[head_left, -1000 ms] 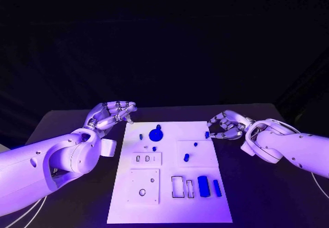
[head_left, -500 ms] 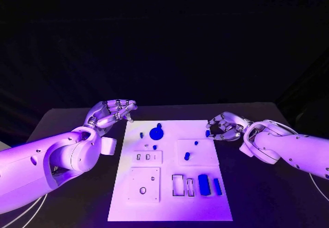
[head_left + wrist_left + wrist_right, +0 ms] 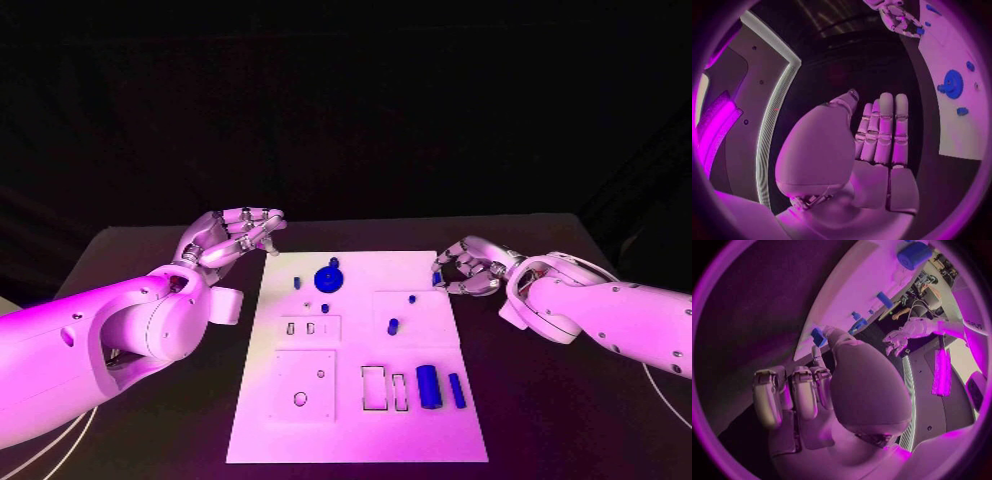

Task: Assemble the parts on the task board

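Now right hand point(image 3: 470, 266) pinching small blue part point(image 3: 437, 279) at board point(image 3: 361, 440) edge, nudged inward since a second ago. Left hand point(image 3: 238, 234) curled, empty, off-board. Reads as pickup underway.

A white task board point(image 3: 361, 440) lies mid-table with blue parts point(image 3: 427, 381) on it. The left hand point(image 3: 235, 236) hovers off its far left corner; the right hand point(image 3: 470, 266) curls at its far right edge.

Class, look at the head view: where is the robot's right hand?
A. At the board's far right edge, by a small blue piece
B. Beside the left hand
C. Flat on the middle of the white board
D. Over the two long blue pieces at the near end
A: the right hand sits at the far right edge of the white board, with a small blue piece at its fingertips.
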Tool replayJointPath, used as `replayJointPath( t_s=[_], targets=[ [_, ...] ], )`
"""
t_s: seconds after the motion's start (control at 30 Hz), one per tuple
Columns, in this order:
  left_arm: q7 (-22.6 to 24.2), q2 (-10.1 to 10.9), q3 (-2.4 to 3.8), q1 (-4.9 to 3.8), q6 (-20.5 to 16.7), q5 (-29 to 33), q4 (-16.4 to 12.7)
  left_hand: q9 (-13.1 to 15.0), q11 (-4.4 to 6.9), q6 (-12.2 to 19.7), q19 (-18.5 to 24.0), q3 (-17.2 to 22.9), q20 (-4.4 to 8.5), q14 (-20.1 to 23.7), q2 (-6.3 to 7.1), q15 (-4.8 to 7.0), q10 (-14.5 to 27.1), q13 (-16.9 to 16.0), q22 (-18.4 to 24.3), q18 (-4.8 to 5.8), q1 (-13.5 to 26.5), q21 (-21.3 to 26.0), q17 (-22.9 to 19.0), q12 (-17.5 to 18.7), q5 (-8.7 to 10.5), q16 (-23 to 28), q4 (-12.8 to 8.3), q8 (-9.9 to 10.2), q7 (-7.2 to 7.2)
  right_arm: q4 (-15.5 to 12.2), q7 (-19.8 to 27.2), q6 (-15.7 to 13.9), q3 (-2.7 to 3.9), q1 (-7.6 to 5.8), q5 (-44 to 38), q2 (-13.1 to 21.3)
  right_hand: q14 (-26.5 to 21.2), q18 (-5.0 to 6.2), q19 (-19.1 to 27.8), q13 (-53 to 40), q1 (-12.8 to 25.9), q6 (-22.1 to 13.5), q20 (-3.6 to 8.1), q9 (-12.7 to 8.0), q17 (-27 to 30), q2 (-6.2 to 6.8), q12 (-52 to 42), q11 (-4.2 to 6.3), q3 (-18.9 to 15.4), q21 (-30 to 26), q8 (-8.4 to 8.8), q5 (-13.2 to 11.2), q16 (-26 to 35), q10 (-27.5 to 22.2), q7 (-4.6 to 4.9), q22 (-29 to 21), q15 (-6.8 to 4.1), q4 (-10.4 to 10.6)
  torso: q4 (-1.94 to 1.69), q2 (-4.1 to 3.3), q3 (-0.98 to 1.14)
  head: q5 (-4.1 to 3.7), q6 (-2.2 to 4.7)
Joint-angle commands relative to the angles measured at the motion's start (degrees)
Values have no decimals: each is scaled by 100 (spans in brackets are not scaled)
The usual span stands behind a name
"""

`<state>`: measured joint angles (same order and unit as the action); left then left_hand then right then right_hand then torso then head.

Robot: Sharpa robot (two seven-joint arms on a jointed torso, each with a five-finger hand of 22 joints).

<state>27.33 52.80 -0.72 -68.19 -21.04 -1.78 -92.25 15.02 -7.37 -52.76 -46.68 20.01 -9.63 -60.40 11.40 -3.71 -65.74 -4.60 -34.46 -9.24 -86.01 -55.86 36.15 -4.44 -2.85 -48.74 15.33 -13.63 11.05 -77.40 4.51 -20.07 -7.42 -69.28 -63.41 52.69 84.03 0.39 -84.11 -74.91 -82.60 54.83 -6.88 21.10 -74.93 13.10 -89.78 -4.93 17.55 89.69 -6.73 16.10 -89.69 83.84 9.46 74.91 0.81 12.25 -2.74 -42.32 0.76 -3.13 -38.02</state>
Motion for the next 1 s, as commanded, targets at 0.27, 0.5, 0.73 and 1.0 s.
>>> replayJointPath(
  t_s=[0.27, 0.5, 0.73, 1.0],
  targets=[
    [27, 4, 3, -5, 88, 9, -21, 9, -1, 39, 39, 39, 1, 34, 8, 15, 22, -8, -9, -113, 1, -32, 5, 18, 2, -36, -1, 28, -16, 37, -136, -6, -2, 18, -79, -72, 597, -39, -589, -1509, 43, 176, 38, 15, -1507, -129, -22, 64, 159, 31, -107, 13, -31, 616, -58, 1509, -50, 39, 4, 8, 2, 5, -17],
    [21, 9, 3, -5, 91, 9, -23, 14, -1, 37, 51, 50, -1, 29, 6, 14, 21, -10, -21, -113, 2, -50, 7, 16, 2, -53, -3, 26, -17, 45, -183, -58, -2, 22, -90, -91, 597, -39, -589, -1509, 54, 324, 83, 39, -1507, -149, -22, 118, 278, 31, -209, 6, -31, 616, -119, 1509, -101, 16, 7, 7, 5, 10, -19],
    [17, 18, 3, -5, 90, 9, -22, 14, -1, 37, 51, 50, -1, 29, 6, 14, 21, -10, -21, -113, 2, -50, 7, 16, 2, -53, -3, 26, -17, 41, -226, -255, -2, 23, -126, -93, 597, -39, -589, -1509, 32, 402, 124, 61, -1507, -206, -22, 164, 415, 31, -289, 7, -31, 616, -166, 1509, -143, -39, 6, 8, 5, 8, -16],
    [17, 18, 3, -5, 94, 9, -19, 14, -1, 37, 51, 50, -1, 29, 6, 14, 21, -10, -21, -113, 2, -50, 7, 16, 2, -53, -3, 26, -17, -33, -203, -610, -2, 23, -107, -96, 597, -39, -589, -1509, 26, 443, 150, 80, -1507, -267, -22, 191, 543, 31, -350, -9, -31, 616, -194, 1509, -167, -92, 8, 10, 7, 19, -19]
  ],
)
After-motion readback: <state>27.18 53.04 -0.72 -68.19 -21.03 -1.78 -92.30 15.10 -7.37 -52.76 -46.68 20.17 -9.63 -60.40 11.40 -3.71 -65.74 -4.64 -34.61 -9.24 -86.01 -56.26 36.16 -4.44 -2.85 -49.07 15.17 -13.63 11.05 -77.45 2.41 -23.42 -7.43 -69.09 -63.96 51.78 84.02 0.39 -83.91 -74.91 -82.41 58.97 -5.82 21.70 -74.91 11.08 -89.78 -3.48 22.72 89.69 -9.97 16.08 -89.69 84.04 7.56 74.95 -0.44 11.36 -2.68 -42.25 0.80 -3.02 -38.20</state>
